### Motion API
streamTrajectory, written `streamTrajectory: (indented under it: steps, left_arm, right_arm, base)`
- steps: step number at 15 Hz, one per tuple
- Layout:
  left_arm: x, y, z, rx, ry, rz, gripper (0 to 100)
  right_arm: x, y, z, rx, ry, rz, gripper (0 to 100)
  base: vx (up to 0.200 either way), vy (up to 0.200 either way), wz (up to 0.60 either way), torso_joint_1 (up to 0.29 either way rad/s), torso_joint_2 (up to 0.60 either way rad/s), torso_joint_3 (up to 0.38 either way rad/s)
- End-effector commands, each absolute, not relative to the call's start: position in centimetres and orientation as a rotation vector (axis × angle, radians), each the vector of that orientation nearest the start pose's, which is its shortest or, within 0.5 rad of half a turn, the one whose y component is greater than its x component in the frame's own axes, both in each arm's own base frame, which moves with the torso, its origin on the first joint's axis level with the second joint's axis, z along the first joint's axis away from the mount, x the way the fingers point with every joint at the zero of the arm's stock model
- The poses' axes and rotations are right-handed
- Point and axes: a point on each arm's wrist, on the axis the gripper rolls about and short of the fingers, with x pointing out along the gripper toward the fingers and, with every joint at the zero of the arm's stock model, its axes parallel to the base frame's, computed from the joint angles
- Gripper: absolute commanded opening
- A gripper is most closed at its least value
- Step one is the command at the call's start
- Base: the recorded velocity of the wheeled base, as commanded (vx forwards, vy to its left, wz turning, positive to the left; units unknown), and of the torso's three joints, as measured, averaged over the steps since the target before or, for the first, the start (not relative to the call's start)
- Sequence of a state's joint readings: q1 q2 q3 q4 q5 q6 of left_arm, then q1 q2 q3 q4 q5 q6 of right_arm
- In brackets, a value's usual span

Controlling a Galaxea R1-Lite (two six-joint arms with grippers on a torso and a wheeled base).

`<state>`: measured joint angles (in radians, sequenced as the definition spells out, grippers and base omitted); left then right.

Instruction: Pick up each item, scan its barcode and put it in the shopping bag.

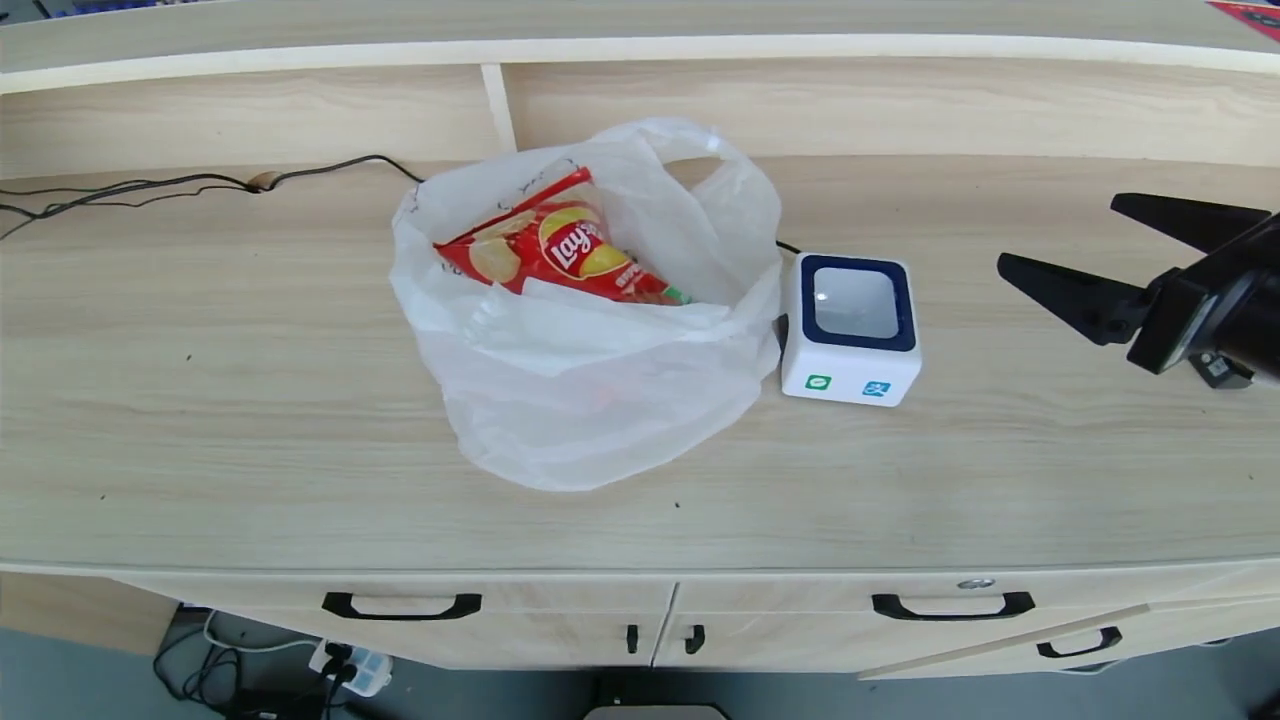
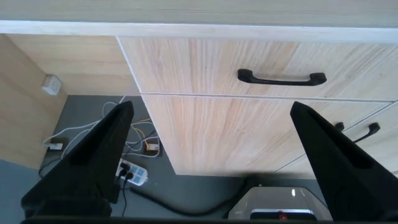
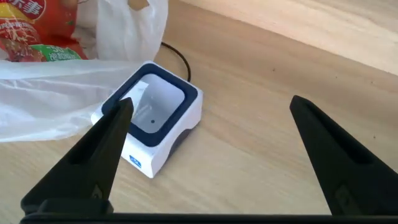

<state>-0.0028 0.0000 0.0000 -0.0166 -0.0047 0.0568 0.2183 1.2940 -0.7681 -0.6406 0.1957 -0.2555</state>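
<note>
A: How do the jaws stand?

B: The right gripper [image 1: 1058, 232] is spread wide with nothing between its black fingers, and it hangs above the pale wooden counter [image 1: 200, 400] at its right end. The left gripper [image 2: 211, 106] is just as wide and just as empty. It sits low, facing the light wooden drawer front with the black handle [image 2: 281, 78], below the counter's edge.

A: What is nearest the right one?

B: The white cube scanner with the dark blue frame round its window [image 1: 850, 325] stands near it, to its left. Touching the scanner's far side is the thin translucent white plastic shopping bag [image 1: 590, 400], slumped open on the counter.

A: And the item?

B: The red foil crisp packet [image 1: 560, 250] lies tilted inside the bag's mouth, its upper part showing. The scanner stands between it and the right jaws, so it is well apart from them. It is farther yet from the left jaws, which are down by the drawers.

A: How would it handle?

B: I judge it light and puffed with air. The film looks slick and crinkly, and the contents would break under a hard squeeze. The flat sealed edge at the top end looks the best hold, pinched gently. The bag itself is limp and would drag along if caught. For that packet, bagging looks done.
</note>
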Motion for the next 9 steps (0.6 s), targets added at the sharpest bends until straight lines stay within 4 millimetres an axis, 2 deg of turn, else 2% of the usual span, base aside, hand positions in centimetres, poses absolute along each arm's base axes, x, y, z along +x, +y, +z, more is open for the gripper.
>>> streamTrajectory:
  steps: [1, 2, 3, 7, 9]
  left_arm:
    - [-2.3, 0.0, 7.7, 0.057, -0.017, -0.007, 100]
    - [-2.3, 0.0, 7.7, 0.057, -0.017, -0.007, 100]
    - [-2.3, 0.0, 7.7, 0.057, -0.017, -0.007, 100]
    - [-2.3, 0.0, 7.7, 0.061, -0.014, -0.009, 100]
    - [-2.3, 0.0, 7.7, 0.06, -0.016, -0.007, 100]
  right_arm:
    - [18.8, 4.6, 26.9, -0.173, -0.138, 0.405, 100]
    - [18.1, 4.4, 26.2, -0.138, -0.115, 0.393, 100]
    - [17.6, 3.5, 26.1, -0.115, -0.108, 0.307, 100]
    - [17.2, 2.9, 25.6, -0.018, -0.081, 0.235, 100]
    - [17.3, 2.6, 25.6, 0.015, -0.08, 0.217, 100]
  base:
    - [0.0, 0.0, 0.0, 0.0, 0.0, 0.0]
    - [0.0, 0.0, 0.0, 0.0, 0.0, 0.0]
    - [0.0, 0.0, 0.0, 0.0, 0.0, 0.0]
    - [0.0, 0.0, 0.0, 0.0, 0.0, 0.0]
    - [-0.2, -0.2, 0.0, 0.005, 0.01, 0.002]
